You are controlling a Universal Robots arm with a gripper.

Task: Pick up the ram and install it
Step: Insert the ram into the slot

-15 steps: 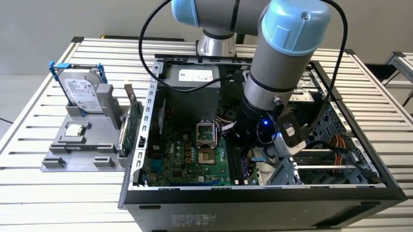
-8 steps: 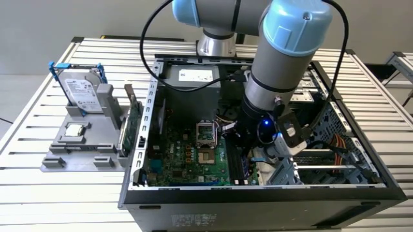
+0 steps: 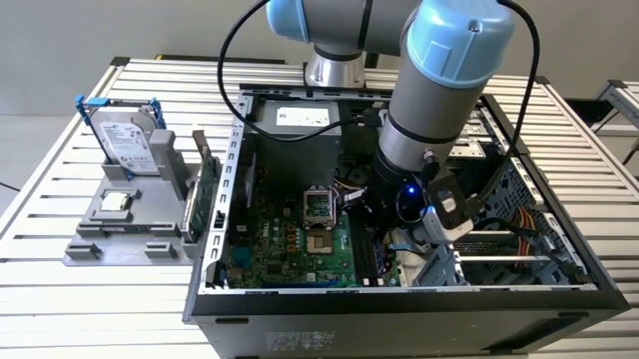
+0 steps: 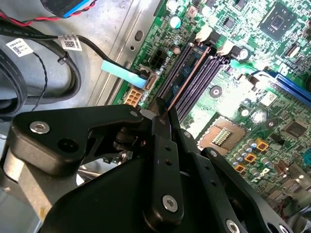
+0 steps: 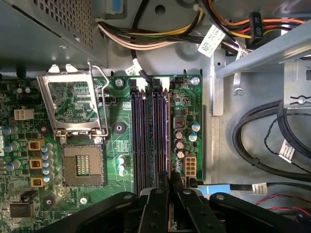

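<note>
Tool position: the tool is down inside the open computer case, over the motherboard, at the bank of memory slots.

Ram location: the ram is seen edge-on in the second wrist view as a thin coppery line running from the fingertips out along one of the dark slots; it is in the tool's grip, not on the counter.

Long axis: the stick lies parallel to the slots (lengthwise along them), so stick and slot are already in line.

Bearing: the slot lies directly beyond the fingertips, on the board side; the empty processor socket sits beside the slot bank.

Tool state: the fingers are drawn close together, clenched on the near end of the ram.

Seating: it appears to rest at or in the slot, though whether it is fully home cannot be told from these views.

Other items: a hard drive stands in a grey holder, well apart from the tool.
</note>
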